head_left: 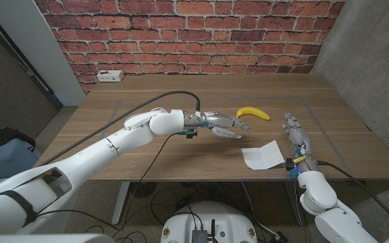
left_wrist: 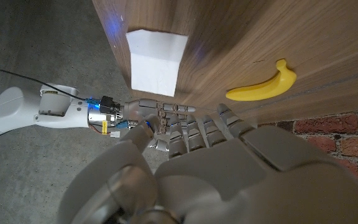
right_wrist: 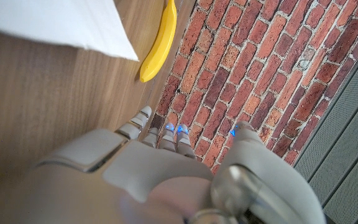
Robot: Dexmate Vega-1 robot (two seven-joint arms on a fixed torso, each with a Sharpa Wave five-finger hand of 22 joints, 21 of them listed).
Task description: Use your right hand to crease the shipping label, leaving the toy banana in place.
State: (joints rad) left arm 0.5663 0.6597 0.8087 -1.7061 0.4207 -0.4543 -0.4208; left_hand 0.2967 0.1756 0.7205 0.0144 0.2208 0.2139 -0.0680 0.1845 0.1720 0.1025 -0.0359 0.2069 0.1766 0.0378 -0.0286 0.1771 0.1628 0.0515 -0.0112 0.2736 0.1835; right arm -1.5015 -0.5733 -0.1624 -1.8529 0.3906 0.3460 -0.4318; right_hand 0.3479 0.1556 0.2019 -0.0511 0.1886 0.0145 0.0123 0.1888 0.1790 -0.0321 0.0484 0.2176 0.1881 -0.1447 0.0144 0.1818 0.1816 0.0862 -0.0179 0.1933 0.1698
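shipping label on surface near front edge, already part-folded, well clear of toy banana | thin, light, slides easily; press its raised flap | right hand beside it, fingers extended, empty | left hand fingers spread, empty

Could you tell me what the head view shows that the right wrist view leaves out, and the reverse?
Only the head view takes in the left hand held open over the table, a white power strip at the far edge, and the full outline of the shipping label with one corner raised. Only the right wrist view gives a close look along the palm of the right hand, fingers extended and holding nothing. Both show the toy banana, the label, the right hand and the brick wall.
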